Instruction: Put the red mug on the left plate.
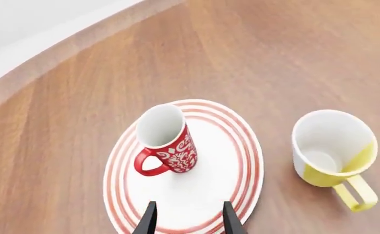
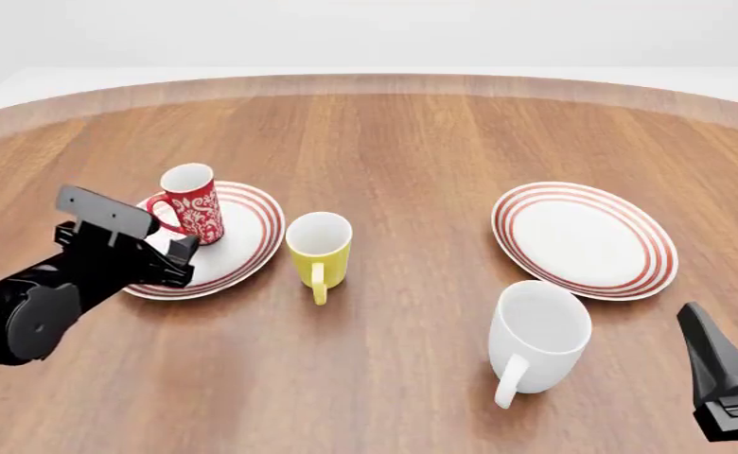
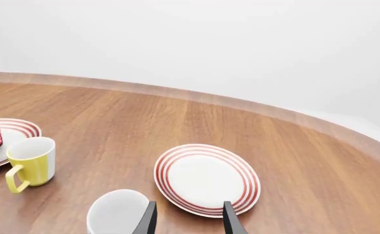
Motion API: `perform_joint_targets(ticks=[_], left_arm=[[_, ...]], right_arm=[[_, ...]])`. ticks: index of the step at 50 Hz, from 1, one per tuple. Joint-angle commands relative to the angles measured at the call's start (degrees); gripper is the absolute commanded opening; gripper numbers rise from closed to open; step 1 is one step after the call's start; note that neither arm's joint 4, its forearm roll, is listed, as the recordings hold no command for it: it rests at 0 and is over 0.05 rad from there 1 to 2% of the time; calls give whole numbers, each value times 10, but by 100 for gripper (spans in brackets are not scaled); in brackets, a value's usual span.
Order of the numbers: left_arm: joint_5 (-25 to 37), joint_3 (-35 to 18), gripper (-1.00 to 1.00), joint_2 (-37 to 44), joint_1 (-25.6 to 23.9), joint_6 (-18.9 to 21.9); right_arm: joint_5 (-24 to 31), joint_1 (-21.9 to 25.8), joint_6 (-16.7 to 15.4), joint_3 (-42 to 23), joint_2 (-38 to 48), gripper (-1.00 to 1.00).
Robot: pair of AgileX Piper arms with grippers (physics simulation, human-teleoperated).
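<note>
The red mug (image 1: 167, 141) with its white floral pattern stands upright on the left plate (image 1: 203, 195), a white plate with red rings, its handle turned toward the camera. My left gripper (image 1: 188, 222) is open and empty, drawn back over the plate's near rim, clear of the mug. From the front, the red mug (image 2: 192, 203) sits near the middle of the left plate (image 2: 249, 236), with my left gripper (image 2: 173, 257) just before it. My right gripper (image 3: 188, 222) is open and empty, and shows low at the front right (image 2: 701, 331).
A yellow mug (image 2: 319, 248) stands just right of the left plate. A large white mug (image 2: 539, 336) stands at front right, close to my right gripper. Behind it lies the second ringed plate (image 2: 584, 238). The round table's edge (image 2: 369, 83) curves at the back.
</note>
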Motion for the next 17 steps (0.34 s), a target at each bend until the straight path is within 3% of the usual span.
perform_joint_targets(ticks=[1,17], left_arm=[[19,17,100,-43,-33,-16],[44,46,100,-114,-97,-53]], right_arm=[[0,0,0,0,0,100],[0,1,-1,0,0,100]])
